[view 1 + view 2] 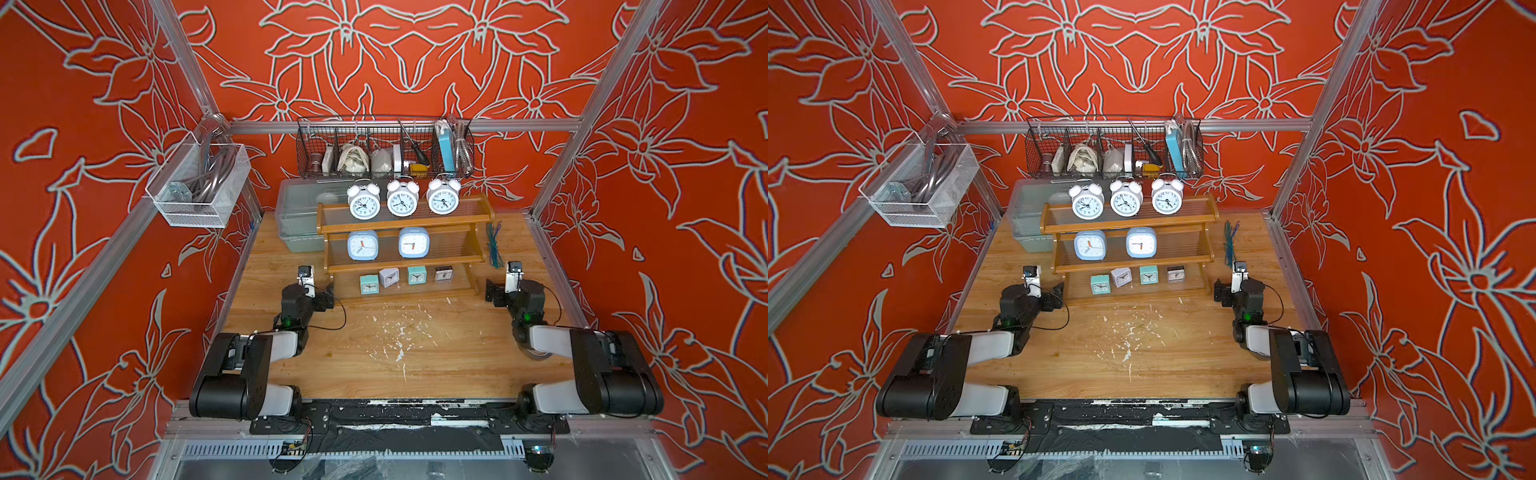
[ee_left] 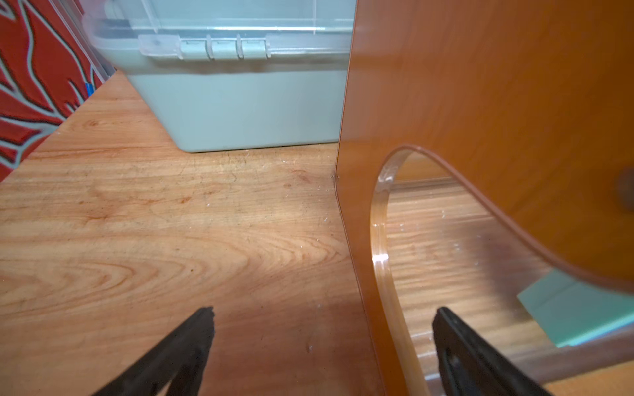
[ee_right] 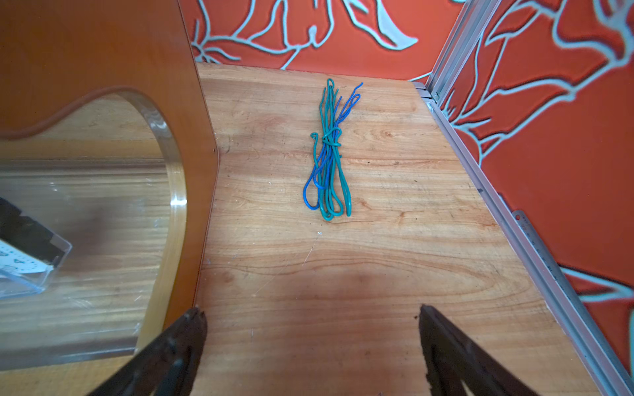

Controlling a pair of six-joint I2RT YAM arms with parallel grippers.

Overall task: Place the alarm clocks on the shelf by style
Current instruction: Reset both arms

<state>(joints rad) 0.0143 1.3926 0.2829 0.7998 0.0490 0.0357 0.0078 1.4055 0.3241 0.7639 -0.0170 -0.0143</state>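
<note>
Left gripper (image 2: 324,310) and right gripper (image 3: 310,308) wide open, empty, at either end of the shelf (image 1: 405,227); bottom tier four tiny cube clocks (image 1: 417,275), middle two light-blue square clocks (image 1: 363,245), top three twin-bell clocks (image 1: 402,200), so sorting looks done.

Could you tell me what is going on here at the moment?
Nothing is being handled. The left gripper and right gripper hang open and empty at either end of the orange-brown wooden three-tier shelf. Its tiers hold, by style, three white round twin-bell alarm clocks on top, two light-blue rounded-square clocks in the middle, and four tiny cube clocks at the bottom.
</note>
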